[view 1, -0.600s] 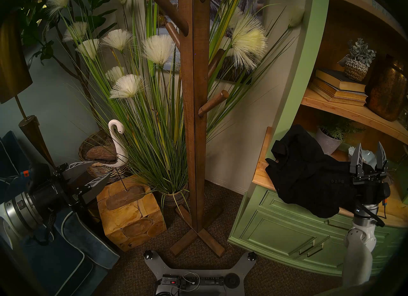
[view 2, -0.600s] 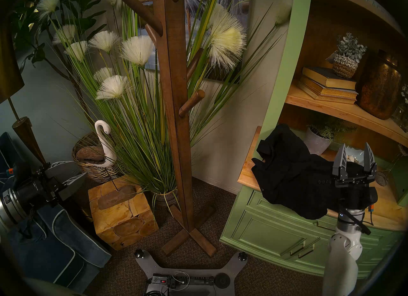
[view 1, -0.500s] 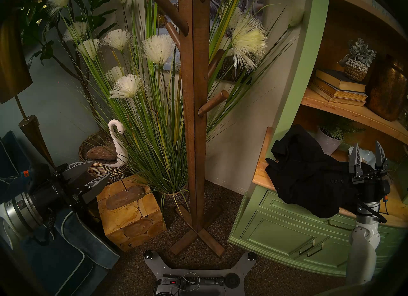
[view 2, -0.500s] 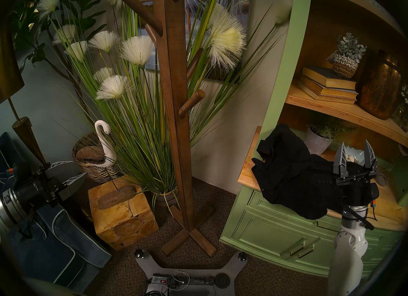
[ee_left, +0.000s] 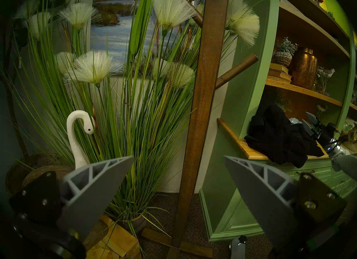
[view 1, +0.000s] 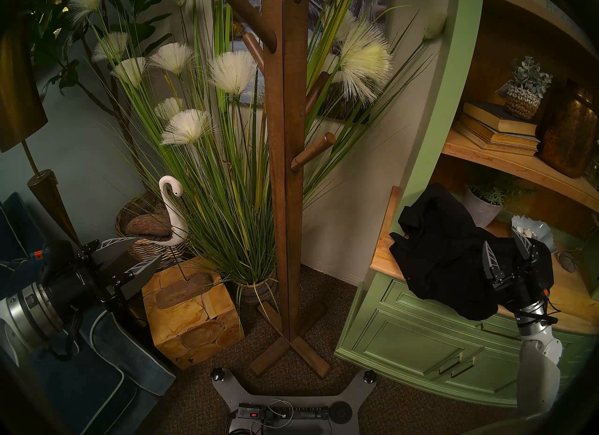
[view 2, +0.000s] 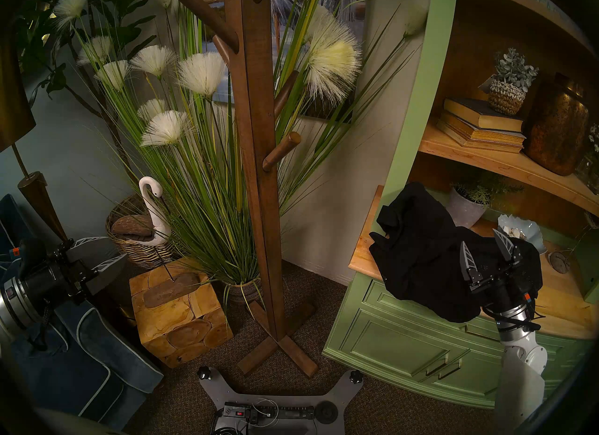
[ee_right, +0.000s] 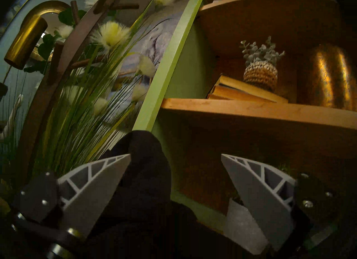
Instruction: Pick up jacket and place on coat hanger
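Our right hand [view 1: 505,242] has swung left and tilted over the jacket [view 1: 447,256], fingers spread wide, gripping nothing. The jacket lies heaped on the cabinet's counter [view 1: 385,256]; our left hand [view 1: 142,249] hangs open, empty.

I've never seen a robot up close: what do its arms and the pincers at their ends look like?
Each arm has glossy white shells, then a silver metal ring at the wrist and a black housing with a small orange tag and thin black cables. The left gripper and the right gripper both carry two pointed grey plastic fingers with triangular cut-out ribs, bolted to black mounts.
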`<action>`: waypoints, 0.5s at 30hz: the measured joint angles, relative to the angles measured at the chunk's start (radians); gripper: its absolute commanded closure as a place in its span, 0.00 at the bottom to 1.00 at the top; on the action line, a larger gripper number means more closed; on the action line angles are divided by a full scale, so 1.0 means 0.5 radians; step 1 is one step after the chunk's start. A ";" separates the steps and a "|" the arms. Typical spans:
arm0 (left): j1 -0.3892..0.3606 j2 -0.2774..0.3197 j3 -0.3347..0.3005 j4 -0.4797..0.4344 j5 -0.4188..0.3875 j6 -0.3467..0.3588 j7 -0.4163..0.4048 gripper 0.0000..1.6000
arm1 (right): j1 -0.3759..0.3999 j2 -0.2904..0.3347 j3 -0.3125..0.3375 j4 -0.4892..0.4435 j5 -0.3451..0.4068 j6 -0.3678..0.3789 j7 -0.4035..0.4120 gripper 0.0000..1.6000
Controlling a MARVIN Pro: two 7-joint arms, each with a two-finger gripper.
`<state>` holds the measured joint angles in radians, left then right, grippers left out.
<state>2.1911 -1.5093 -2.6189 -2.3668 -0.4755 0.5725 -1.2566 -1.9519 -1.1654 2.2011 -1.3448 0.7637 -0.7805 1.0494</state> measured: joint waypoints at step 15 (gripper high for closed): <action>-0.003 -0.002 -0.001 0.000 0.003 0.000 0.000 0.00 | 0.230 0.275 -0.284 0.250 -0.101 0.058 0.068 0.00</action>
<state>2.1898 -1.5104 -2.6191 -2.3668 -0.4742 0.5726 -1.2566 -1.8370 -1.0281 2.0591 -1.2197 0.7131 -0.7517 1.0832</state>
